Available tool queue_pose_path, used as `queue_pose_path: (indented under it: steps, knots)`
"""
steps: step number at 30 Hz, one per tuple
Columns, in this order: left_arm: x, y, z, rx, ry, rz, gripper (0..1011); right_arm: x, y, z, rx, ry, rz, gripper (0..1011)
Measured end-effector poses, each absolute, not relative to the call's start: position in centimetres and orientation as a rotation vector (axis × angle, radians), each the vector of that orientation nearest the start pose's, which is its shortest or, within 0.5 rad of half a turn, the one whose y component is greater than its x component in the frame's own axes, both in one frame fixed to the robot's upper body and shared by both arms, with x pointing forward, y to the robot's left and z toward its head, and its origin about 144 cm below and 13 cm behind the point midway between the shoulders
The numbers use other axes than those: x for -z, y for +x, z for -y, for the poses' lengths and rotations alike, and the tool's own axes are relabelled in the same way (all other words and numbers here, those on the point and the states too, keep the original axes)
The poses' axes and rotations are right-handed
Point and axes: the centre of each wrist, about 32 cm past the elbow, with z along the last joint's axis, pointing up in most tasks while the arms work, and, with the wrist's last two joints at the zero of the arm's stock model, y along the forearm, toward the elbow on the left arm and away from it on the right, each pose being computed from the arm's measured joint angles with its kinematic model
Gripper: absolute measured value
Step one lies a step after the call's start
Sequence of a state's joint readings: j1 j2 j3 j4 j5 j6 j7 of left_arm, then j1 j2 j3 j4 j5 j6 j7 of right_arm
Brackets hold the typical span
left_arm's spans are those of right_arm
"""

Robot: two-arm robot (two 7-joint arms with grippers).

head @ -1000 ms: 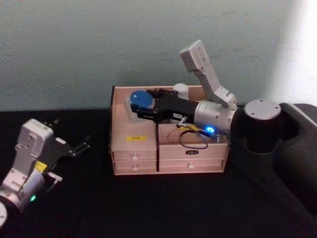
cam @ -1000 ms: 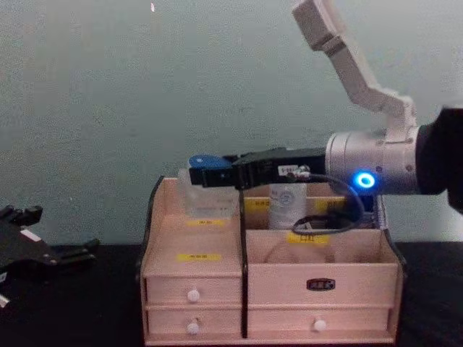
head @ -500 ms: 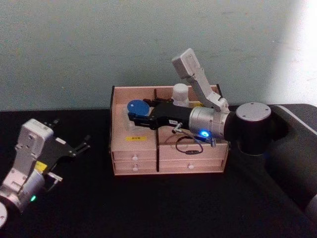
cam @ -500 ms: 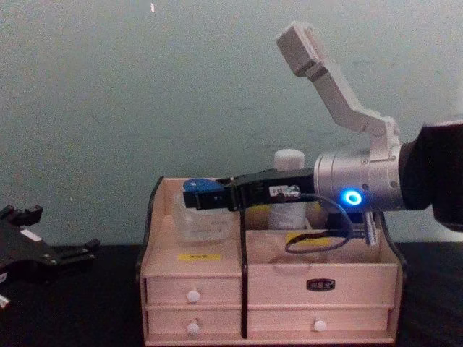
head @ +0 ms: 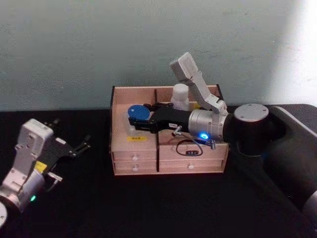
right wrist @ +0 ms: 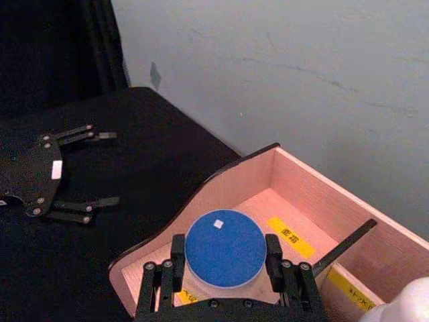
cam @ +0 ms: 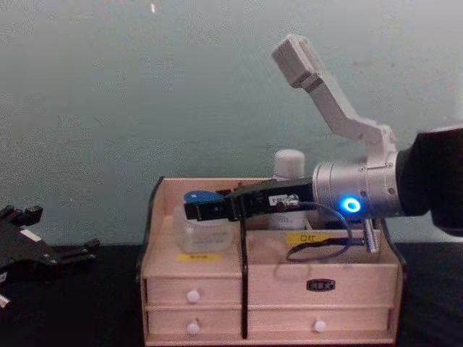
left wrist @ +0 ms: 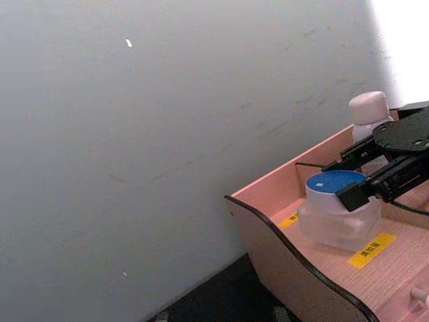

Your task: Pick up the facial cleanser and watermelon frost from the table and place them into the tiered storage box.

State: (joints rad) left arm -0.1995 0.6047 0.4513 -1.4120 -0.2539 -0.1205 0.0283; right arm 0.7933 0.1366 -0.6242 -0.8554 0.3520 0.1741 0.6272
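A clear jar with a blue lid (head: 137, 112) stands in the left compartment of the tiered storage box (head: 133, 94), on its flat floor. My right gripper (head: 136, 118) reaches in from the right and is shut on the jar, one finger on each side of the lid (right wrist: 224, 258). A white bottle with a white cap (head: 180, 95) stands upright in the back right compartment (cam: 289, 163). No label is readable, so I cannot tell which is the facial cleanser and which the watermelon frost. My left gripper (head: 75, 147) is held open above the table, far left of the box.
The box (cam: 318, 275) stands on a black table against a pale green wall, with small white-knobbed drawers (cam: 192, 296) in front. A dark divider (head: 158, 131) separates its two halves. A black cable loop (head: 187, 148) hangs from my right wrist over the front right compartment.
My right arm has come down, lowering the blue-lidded jar from above the box's rim into the left compartment. The left arm has not moved.
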Motion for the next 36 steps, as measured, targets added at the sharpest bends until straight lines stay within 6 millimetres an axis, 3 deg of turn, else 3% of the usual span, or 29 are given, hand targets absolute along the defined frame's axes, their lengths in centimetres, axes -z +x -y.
queue_pose_path:
  steps: [15,27,36]
  knots:
    - [-113.98,48.86,-30.97,-1.248,0.305,0.285,1002,-121.58,64.08,15.49,0.593,-0.285,-0.084,715]
    - [-113.98,48.86,-30.97,-1.248,0.304,0.285,1002,-121.49,64.06,15.54,0.594,-0.289,-0.088,1002]
    - [-113.98,48.86,-30.97,-1.248,0.305,0.285,1001,-121.48,64.06,15.52,0.594,-0.287,-0.088,1003]
